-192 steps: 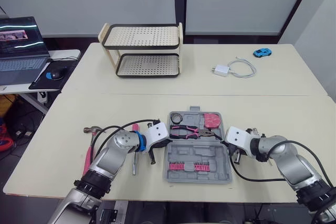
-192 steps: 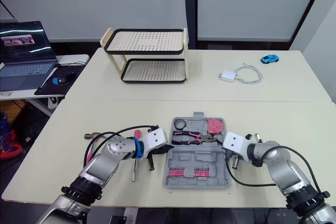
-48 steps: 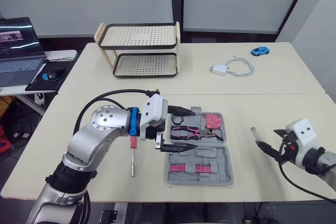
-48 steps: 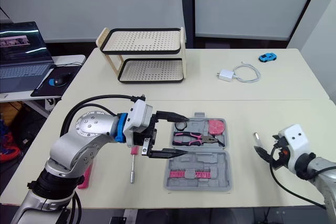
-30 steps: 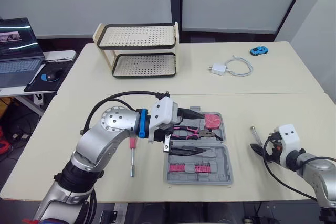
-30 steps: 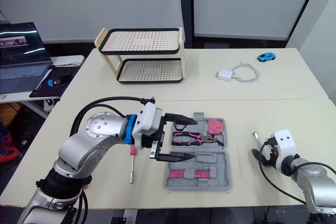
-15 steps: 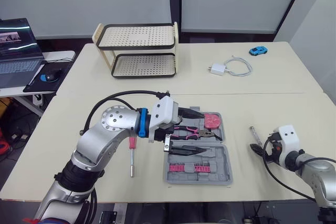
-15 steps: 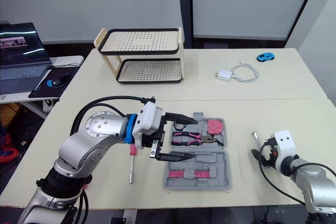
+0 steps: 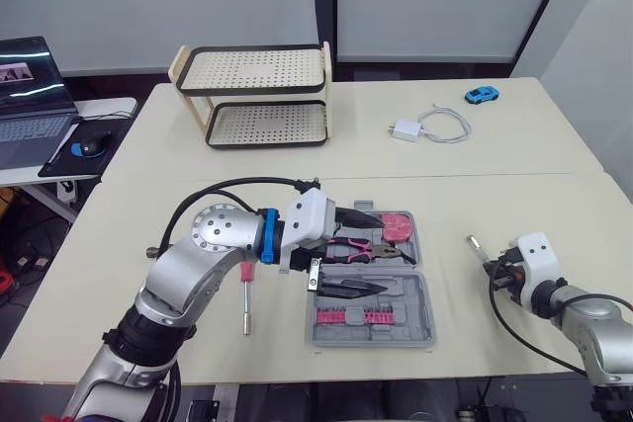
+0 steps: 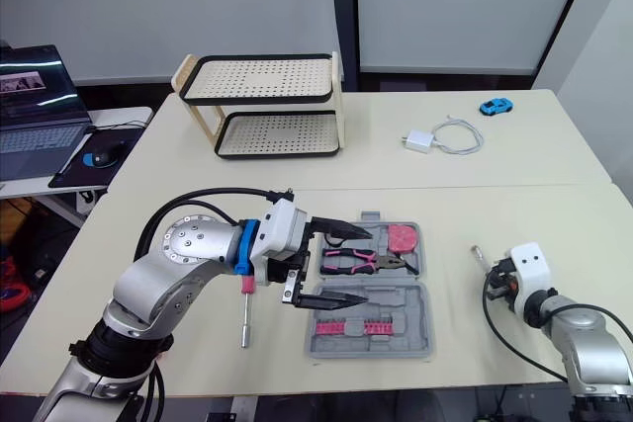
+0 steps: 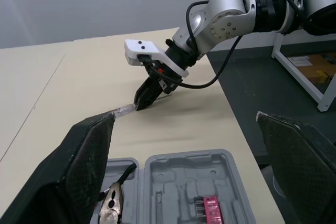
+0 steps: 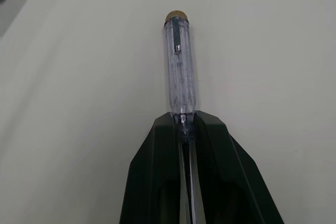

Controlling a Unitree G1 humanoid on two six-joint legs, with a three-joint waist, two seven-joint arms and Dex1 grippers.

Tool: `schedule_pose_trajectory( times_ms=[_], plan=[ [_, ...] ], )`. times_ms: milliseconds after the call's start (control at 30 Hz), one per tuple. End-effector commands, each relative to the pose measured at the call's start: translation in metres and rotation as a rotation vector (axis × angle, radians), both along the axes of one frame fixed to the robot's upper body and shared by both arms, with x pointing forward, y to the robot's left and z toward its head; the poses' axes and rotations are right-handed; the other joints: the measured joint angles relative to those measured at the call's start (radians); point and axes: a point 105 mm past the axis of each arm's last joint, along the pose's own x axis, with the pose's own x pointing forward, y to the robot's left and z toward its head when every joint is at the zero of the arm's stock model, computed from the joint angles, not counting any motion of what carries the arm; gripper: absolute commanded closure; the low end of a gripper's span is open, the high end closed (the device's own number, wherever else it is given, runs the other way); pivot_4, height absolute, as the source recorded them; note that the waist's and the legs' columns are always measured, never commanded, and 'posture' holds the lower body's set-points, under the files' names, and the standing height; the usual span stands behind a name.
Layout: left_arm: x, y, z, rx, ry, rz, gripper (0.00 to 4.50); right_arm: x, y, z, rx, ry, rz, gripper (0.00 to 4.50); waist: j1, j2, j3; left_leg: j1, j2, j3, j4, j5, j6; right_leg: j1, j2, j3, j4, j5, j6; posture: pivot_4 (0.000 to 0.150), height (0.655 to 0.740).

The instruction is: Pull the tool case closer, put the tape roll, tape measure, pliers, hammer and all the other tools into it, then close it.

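The grey tool case lies open at the table's front middle. Inside are the pliers, a pink tape measure and a row of pink bits. My left gripper hovers open over the case with nothing between its fingers. To the right of the case, my right gripper is shut on the metal shaft of a clear-handled screwdriver, low over the table. A pink-handled screwdriver lies left of the case. The hammer's head peeks out behind my left arm.
A two-tier perforated rack stands at the back left. A white charger with its cable and a blue toy car lie at the back right. A laptop sits on a side table to the left.
My right gripper has shut on the clear screwdriver's shaft. The left gripper has opened and risen above the case. The camera has shifted slightly.
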Motion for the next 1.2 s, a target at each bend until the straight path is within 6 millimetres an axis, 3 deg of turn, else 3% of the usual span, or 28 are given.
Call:
schedule_pose_trajectory(
  times_ms=[33,167,300,467,600,800,967,1200],
  plan=[
    [-0.004,0.003,0.003,-0.006,-0.028,-0.011,0.0,-0.004,0.0,0.007,-0.07,-0.015,0.073,4.35,0.001,0.0,0.0,0.0,0.0,0.0,0.0,0.0,0.0,0.0,0.0,0.0,0.0,0.0,0.0,0.15,0.74],
    [-0.006,0.012,0.003,-0.035,-0.035,-0.003,0.0,-0.007,0.011,0.028,-0.123,-0.04,0.196,4.35,0.0,0.001,0.0,0.0,0.0,0.0,0.0,0.0,0.0,0.0,0.0,0.0,0.0,0.0,0.0,0.15,0.74],
    [-0.003,0.038,-0.007,0.002,-0.078,0.05,0.0,-0.014,0.042,0.064,-0.253,-0.071,0.48,4.35,-0.005,0.002,0.0,0.0,0.0,0.001,0.0,0.0,0.0,-0.001,0.0,0.001,0.0,0.0,0.0,0.15,0.74],
    [-0.003,0.061,-0.014,0.037,-0.01,0.106,0.0,-0.019,0.078,0.082,-0.272,-0.06,0.659,4.35,0.001,0.001,0.001,0.0,0.001,-0.001,0.0,-0.002,0.004,0.0,0.0,-0.001,0.0,0.0,0.0,0.15,0.74],
    [-0.002,0.079,-0.019,0.049,0.04,0.138,0.0,-0.02,0.109,0.083,-0.385,-0.046,0.829,4.35,0.001,0.001,0.001,-0.001,-0.001,-0.001,0.0,-0.002,0.004,-0.001,-0.001,0.0,-0.001,0.0,0.0,0.15,0.74],
    [-0.008,0.091,-0.021,0.075,0.038,0.142,0.0,-0.029,0.156,0.082,-0.333,0.012,0.948,4.35,0.001,0.0,0.002,-0.002,0.0,-0.002,-0.001,-0.002,0.004,-0.002,-0.001,-0.001,-0.002,0.0,0.0,0.15,0.74],
    [-0.017,0.104,-0.037,0.183,0.02,0.115,0.0,-0.028,0.179,0.075,-0.36,0.044,0.973,4.35,0.001,0.0,0.002,-0.003,0.0,-0.002,-0.001,-0.002,0.003,-0.003,-0.001,-0.001,-0.002,0.0,0.0,0.15,0.74],
    [-0.012,0.112,-0.038,0.155,0.043,0.186,0.0,-0.025,0.188,0.064,-0.48,0.08,1.012,4.35,0.002,0.0,0.002,-0.003,-0.001,-0.002,-0.001,-0.002,0.004,-0.008,-0.001,-0.001,-0.002,0.0,0.0,0.15,0.74]
  ],
)
